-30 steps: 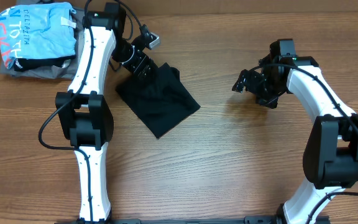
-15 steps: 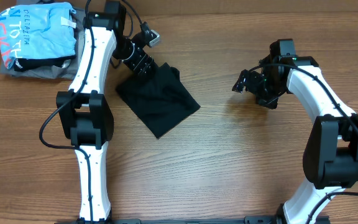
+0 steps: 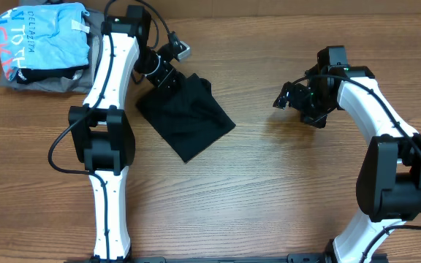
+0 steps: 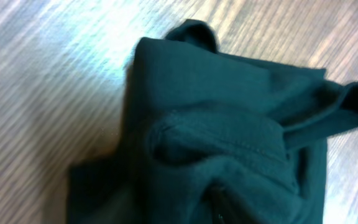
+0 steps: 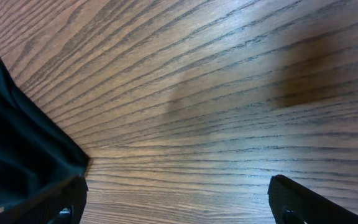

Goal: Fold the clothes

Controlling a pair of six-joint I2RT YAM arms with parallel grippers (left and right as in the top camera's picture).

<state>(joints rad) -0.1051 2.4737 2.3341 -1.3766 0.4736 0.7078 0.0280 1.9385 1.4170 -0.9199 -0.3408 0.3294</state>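
Shirt (image 3: 187, 117) lies folded small, seemingly nearly done; left gripper (image 3: 170, 78) at its corner, grip unclear; right gripper (image 3: 283, 97) spread, empty.

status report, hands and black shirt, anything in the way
Left hand at far corner of black shirt, grip unclear. Right hand open over table, off the shirt. Shirt folded small, rumpled. Clothes pile well aside, nothing blocking.

We see a wood-grain table (image 3: 269, 190) carrying a folded black T-shirt (image 3: 188, 117) near its middle and, at the far left corner, a grey folded garment (image 3: 42, 84) beneath a light blue printed shirt (image 3: 42, 33).
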